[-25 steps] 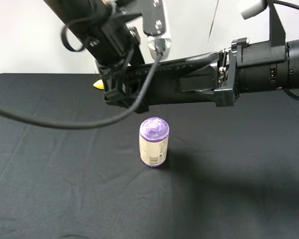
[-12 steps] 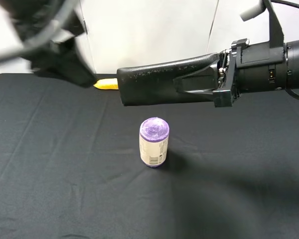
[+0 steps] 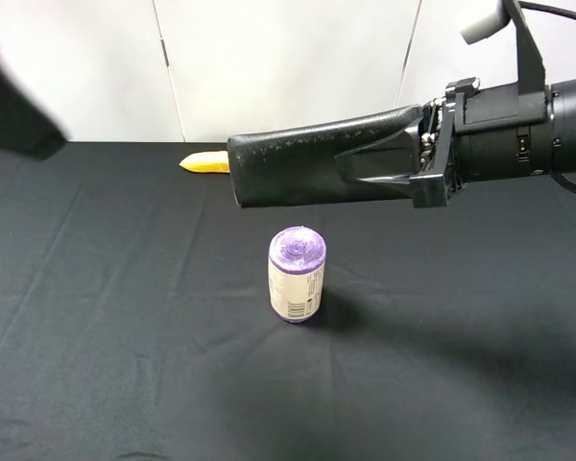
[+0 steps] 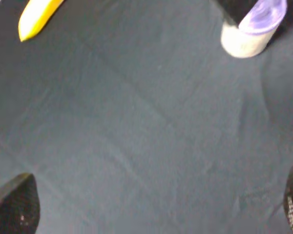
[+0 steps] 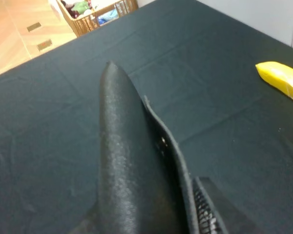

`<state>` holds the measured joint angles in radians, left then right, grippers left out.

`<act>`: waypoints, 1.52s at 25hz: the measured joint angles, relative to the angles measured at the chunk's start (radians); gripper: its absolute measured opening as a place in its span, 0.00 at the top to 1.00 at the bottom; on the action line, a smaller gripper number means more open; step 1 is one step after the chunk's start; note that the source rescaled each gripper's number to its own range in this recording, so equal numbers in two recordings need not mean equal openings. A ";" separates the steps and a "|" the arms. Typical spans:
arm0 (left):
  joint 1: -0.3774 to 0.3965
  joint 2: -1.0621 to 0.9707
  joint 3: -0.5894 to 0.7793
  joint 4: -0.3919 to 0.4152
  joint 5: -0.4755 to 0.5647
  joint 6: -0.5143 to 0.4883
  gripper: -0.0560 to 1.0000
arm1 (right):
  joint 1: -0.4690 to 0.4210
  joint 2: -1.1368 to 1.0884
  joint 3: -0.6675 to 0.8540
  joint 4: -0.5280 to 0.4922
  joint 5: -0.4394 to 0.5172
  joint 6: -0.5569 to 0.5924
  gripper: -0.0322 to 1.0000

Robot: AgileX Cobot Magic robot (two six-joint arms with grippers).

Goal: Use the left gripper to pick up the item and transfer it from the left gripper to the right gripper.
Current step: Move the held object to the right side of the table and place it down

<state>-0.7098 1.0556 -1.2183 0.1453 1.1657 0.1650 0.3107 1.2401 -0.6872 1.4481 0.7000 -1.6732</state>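
My right claw grasps item: long matte black case, level in air above can; flap edge seen only in right wrist view; left wrist view alone shows my left claw spread, empty.

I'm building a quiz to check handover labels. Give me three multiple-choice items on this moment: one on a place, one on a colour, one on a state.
1. Where is the black case?
A) lying on the table
B) up in the air, in the right gripper
C) in the left gripper

2. What colour is the top of the can?
A) red
B) purple
C) green

3. How is the left gripper?
A) shut on the banana
B) shut on the case
C) open, holding nothing

Answers:
1 B: the right gripper clamps one end of the case, which juts out level, clear of the black cloth.
2 B: the can stands upright and its top shows purple.
3 C: its wrist view shows the fingertips wide apart with only cloth between them.
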 joint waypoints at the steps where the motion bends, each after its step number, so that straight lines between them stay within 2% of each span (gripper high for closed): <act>1: 0.000 -0.039 0.038 0.001 0.000 -0.021 0.00 | 0.000 0.000 0.000 -0.008 0.000 0.000 0.96; 11: 0.000 -0.475 0.340 -0.008 0.002 -0.173 0.00 | 0.000 0.000 0.000 -0.017 -0.009 0.018 0.96; 18: 0.000 -0.785 0.502 -0.071 -0.026 -0.187 0.00 | 0.000 0.000 0.000 -0.017 -0.039 0.018 0.96; 23: 0.000 -0.956 0.620 -0.081 -0.039 -0.191 0.00 | 0.000 0.000 0.000 -0.017 -0.043 0.018 0.96; 27: 0.000 -1.020 0.686 -0.082 -0.034 -0.199 0.00 | 0.000 0.000 0.000 -0.017 -0.046 0.023 0.96; 34: 0.000 -1.025 0.692 -0.082 -0.040 -0.207 0.00 | 0.000 0.000 0.000 -0.017 -0.059 0.066 0.96; 38: 0.000 -1.025 0.699 -0.083 -0.057 -0.245 0.00 | 0.000 0.000 0.000 -0.019 -0.061 0.067 0.96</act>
<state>-0.7098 0.0311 -0.5192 0.0624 1.1084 -0.0798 0.3107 1.2401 -0.6872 1.4288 0.6391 -1.6064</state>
